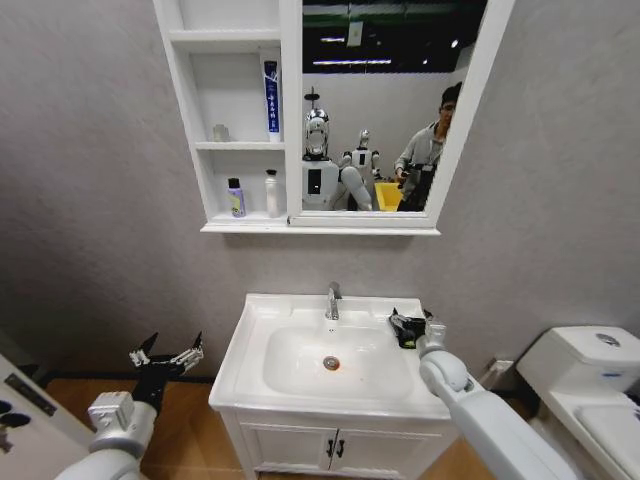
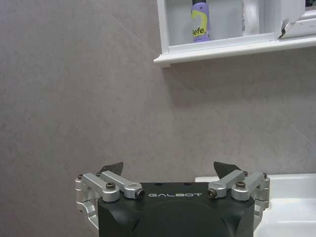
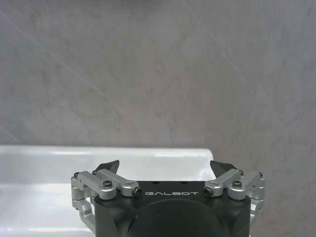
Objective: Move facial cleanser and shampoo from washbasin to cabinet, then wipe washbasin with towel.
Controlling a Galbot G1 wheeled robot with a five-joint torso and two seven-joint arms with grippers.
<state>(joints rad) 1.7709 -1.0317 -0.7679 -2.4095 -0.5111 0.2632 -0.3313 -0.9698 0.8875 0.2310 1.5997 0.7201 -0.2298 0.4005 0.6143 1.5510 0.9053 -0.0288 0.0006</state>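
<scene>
With bottles (image 1: 236,198) already in the cabinet (image 1: 186,120), the right gripper (image 1: 428,325) hangs released beside the towel (image 1: 405,327) for wiping; the left gripper (image 1: 166,356) idles released

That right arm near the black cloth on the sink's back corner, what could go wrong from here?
1. The towel lies at the washbasin rim's back right corner, near the wall; a clumsy grab could push it off the edge.
2. The chrome tap stands close by; the right gripper, fingers open, might knock it while wiping.
3. The left gripper hangs open beside the basin's left edge and could bump it if the robot shifts.
</scene>
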